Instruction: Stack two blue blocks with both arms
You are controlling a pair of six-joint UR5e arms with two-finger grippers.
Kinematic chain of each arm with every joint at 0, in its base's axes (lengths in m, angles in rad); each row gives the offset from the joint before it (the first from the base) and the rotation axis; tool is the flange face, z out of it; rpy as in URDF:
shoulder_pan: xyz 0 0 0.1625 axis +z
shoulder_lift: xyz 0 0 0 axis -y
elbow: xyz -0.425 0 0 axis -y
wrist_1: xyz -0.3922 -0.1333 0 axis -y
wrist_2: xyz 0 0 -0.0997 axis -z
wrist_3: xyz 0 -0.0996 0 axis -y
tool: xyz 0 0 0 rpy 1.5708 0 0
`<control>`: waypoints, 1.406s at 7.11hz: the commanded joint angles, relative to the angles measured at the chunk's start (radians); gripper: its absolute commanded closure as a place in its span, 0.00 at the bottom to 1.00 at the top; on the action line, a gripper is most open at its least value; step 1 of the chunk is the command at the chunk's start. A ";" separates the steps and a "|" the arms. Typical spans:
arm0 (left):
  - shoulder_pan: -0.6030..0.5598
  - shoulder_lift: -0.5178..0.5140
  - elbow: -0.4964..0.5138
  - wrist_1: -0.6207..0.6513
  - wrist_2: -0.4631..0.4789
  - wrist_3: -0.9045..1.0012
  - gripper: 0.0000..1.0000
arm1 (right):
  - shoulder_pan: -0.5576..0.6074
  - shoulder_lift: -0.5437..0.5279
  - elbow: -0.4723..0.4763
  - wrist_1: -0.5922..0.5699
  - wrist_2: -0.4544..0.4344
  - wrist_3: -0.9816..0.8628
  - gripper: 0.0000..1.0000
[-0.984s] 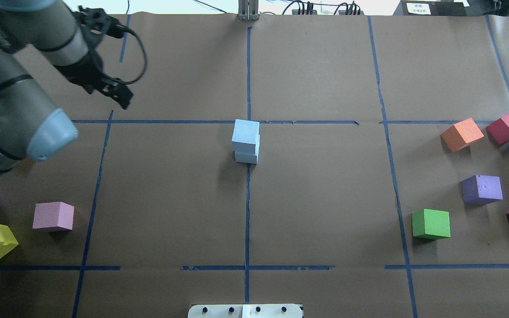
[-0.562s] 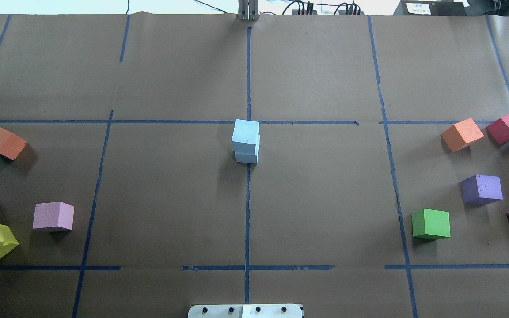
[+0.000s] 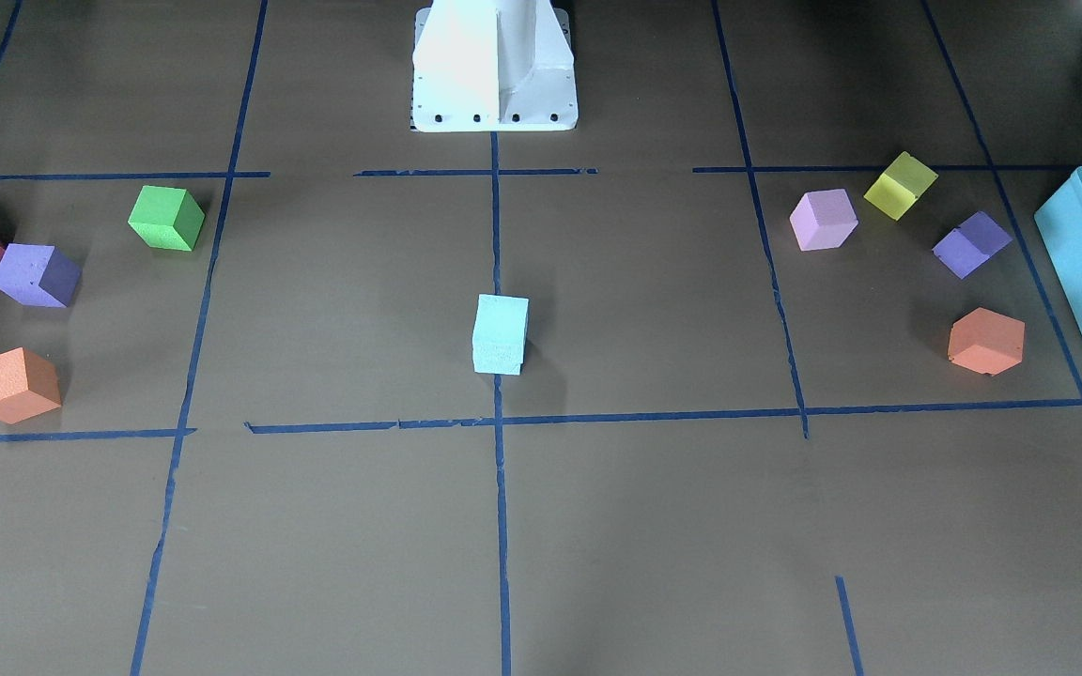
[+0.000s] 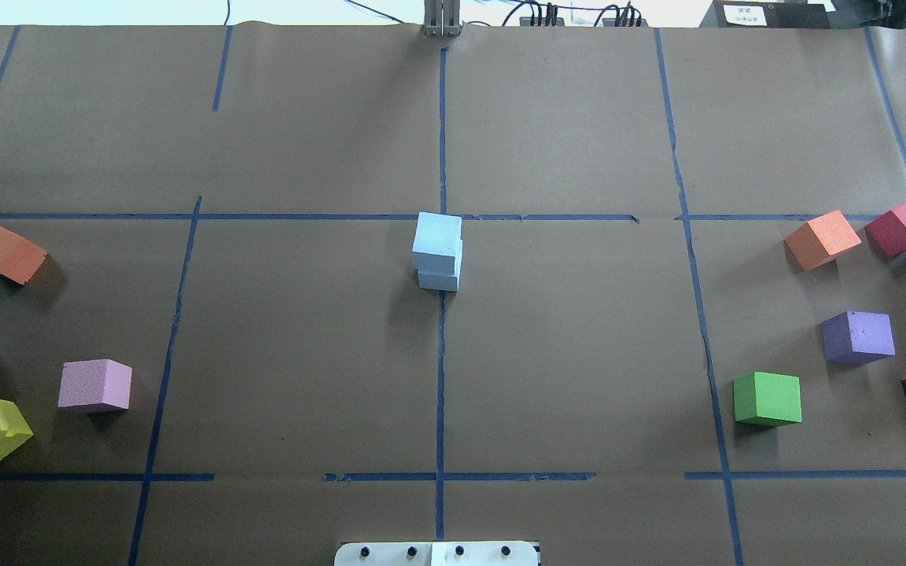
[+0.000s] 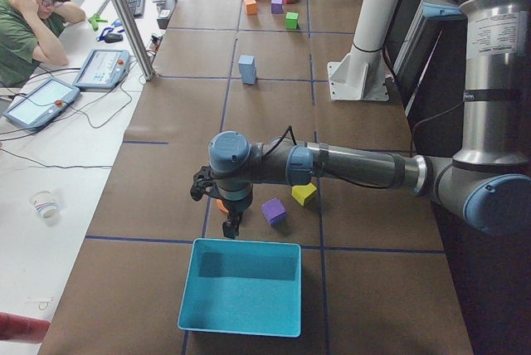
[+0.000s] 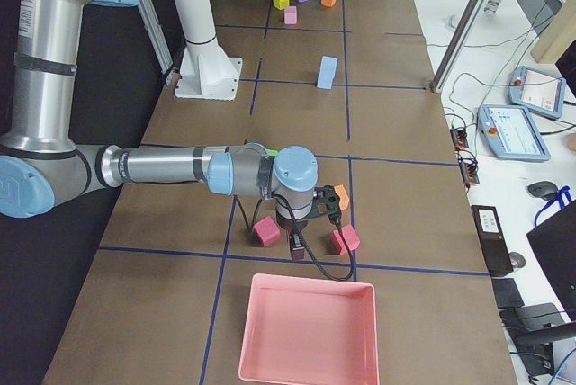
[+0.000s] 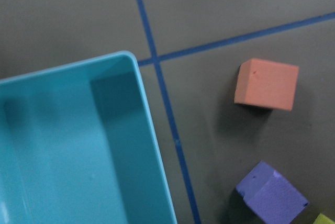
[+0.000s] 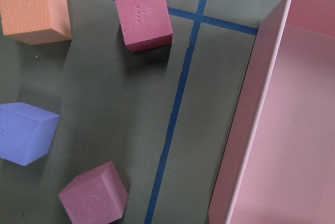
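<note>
The two pale blue blocks stand stacked at the table's centre line, the upper block (image 4: 437,236) on the lower block (image 4: 439,281), slightly offset. The stack also shows in the front view (image 3: 501,333) and in both side views (image 5: 247,69) (image 6: 327,71). No gripper touches it. My left gripper (image 5: 230,226) hangs over the table's left end beside the teal box; I cannot tell whether it is open or shut. My right gripper (image 6: 297,248) hangs over the cubes by the pink tray at the right end; I cannot tell its state either.
A teal box (image 5: 241,289) sits at the left end, a pink tray (image 6: 310,331) at the right end. Orange (image 4: 5,251), purple, pink and yellow cubes lie left; orange (image 4: 823,240), maroon, purple and green cubes right. The white pedestal (image 3: 494,66) stands at the near edge.
The left arm has left the overhead view, moving off to the left and uncovering the orange cube. The blue stack has not moved.
</note>
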 commanded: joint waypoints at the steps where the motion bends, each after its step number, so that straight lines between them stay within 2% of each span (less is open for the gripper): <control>1: -0.010 0.015 0.043 -0.003 0.000 -0.006 0.00 | 0.000 0.000 0.000 0.000 0.001 0.004 0.00; 10: -0.004 0.034 0.048 -0.003 0.009 0.000 0.00 | -0.028 0.000 -0.003 -0.003 0.004 0.007 0.00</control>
